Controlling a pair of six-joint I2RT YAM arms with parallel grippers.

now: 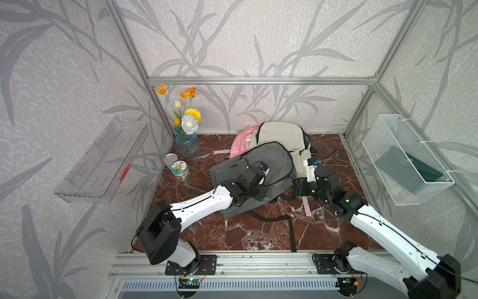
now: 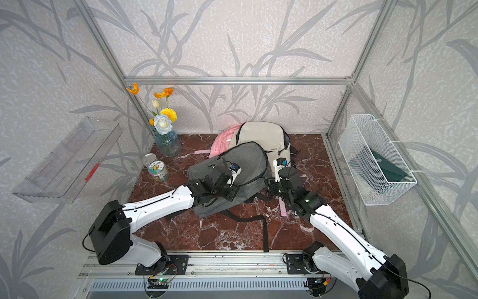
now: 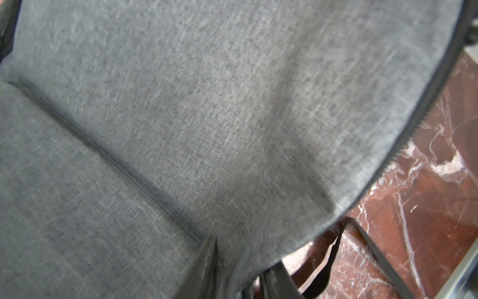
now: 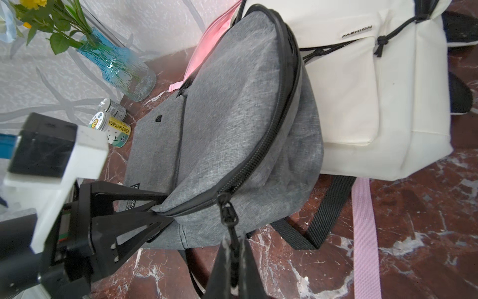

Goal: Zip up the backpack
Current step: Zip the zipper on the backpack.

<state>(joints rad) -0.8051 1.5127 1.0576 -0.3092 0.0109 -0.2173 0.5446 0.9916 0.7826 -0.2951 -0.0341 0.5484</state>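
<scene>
The grey backpack lies flat on the marble floor in both top views, with both arms reaching to its near right edge. In the right wrist view my right gripper is shut on the black zipper pull, which hangs from the slider. The zipper teeth run up the bag's curved edge from there. My left gripper straddles the bag's fabric edge just beside the slider. One finger is above the cloth and one below, and the jaws stand apart.
A cream backpack and a pink one lie behind the grey bag. A blue vase of flowers and two cans stand at the back left. Black and pink straps trail forward. A wire basket hangs on the right wall.
</scene>
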